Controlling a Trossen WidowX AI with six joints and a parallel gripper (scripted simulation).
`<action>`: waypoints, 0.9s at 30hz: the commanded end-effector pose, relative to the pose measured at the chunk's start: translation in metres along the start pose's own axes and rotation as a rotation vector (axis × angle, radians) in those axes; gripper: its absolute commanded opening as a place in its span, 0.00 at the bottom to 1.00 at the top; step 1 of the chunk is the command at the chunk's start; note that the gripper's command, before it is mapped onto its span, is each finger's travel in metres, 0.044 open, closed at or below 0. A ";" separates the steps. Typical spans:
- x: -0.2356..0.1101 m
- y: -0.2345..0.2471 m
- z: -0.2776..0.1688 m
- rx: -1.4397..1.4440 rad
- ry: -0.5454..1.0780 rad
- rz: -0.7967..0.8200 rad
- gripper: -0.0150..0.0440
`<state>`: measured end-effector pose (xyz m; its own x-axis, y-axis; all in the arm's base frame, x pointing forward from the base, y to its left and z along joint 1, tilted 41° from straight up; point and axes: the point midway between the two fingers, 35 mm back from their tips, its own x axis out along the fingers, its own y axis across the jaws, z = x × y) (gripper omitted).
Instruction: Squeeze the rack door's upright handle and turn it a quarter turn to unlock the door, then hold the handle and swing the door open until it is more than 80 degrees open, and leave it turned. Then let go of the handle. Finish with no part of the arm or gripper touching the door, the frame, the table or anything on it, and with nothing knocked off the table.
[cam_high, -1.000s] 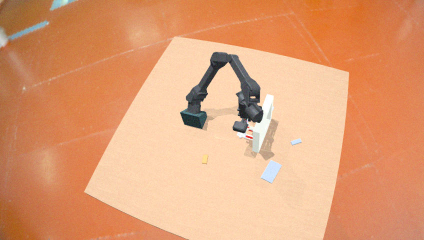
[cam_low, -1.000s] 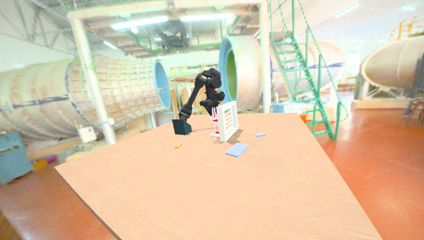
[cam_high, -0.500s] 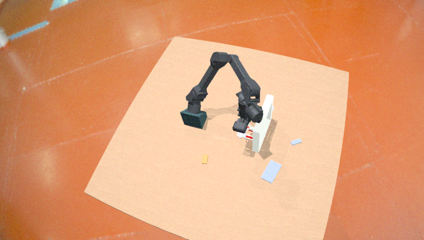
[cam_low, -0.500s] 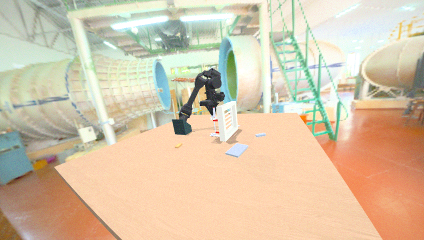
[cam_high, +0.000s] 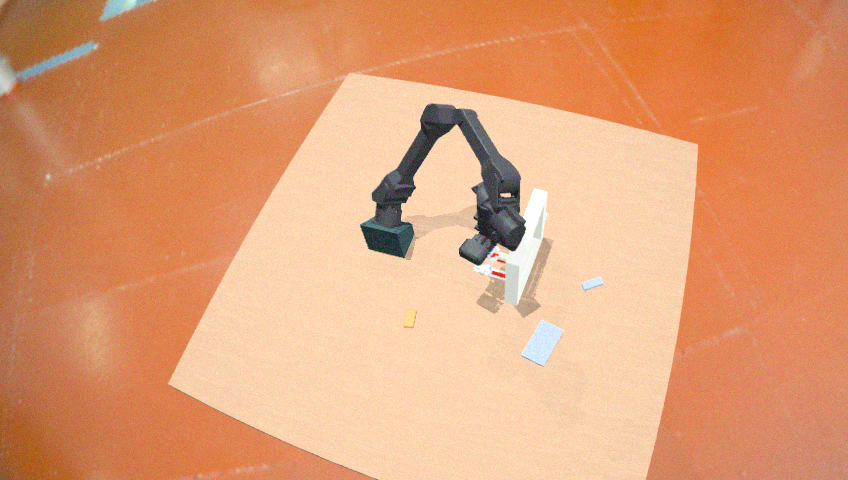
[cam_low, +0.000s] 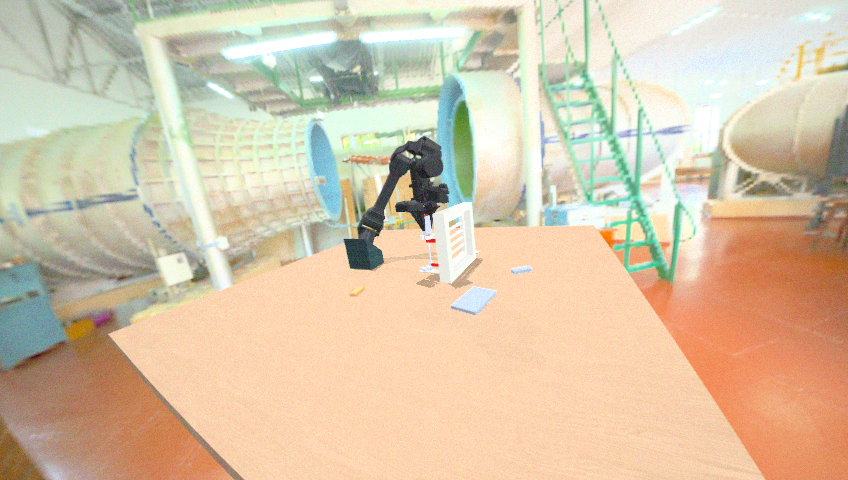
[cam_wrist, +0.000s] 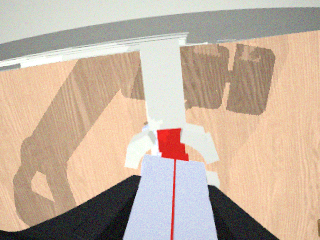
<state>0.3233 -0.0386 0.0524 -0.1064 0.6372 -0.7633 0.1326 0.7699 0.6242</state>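
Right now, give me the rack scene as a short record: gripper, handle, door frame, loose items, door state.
gripper: shut on the handle, pointing down from above
handle: upright, pale with red parts, beside the frame
door frame: white, standing upright on the table
loose items: large pale blue slab; small pale blue block; small yellow-orange block
door state: not open so far as visible; lock cannot be told

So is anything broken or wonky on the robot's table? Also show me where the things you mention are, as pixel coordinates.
Nothing looks broken or spilled. The white frame (cam_high: 512, 284) (cam_low: 443, 252) stands upright, and the yellow block (cam_high: 410, 318) (cam_low: 356, 290) and the big blue slab (cam_high: 542, 343) (cam_low: 473, 300) lie flat.
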 end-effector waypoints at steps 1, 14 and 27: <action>0.001 0.000 -0.001 0.195 0.004 0.002 0.30; 0.001 0.000 -0.001 0.835 0.004 0.001 0.30; 0.001 0.000 -0.001 1.476 0.005 -0.001 0.30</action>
<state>0.3223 -0.0396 0.0517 -0.1096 0.6339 -0.7656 0.9861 0.1661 -0.0037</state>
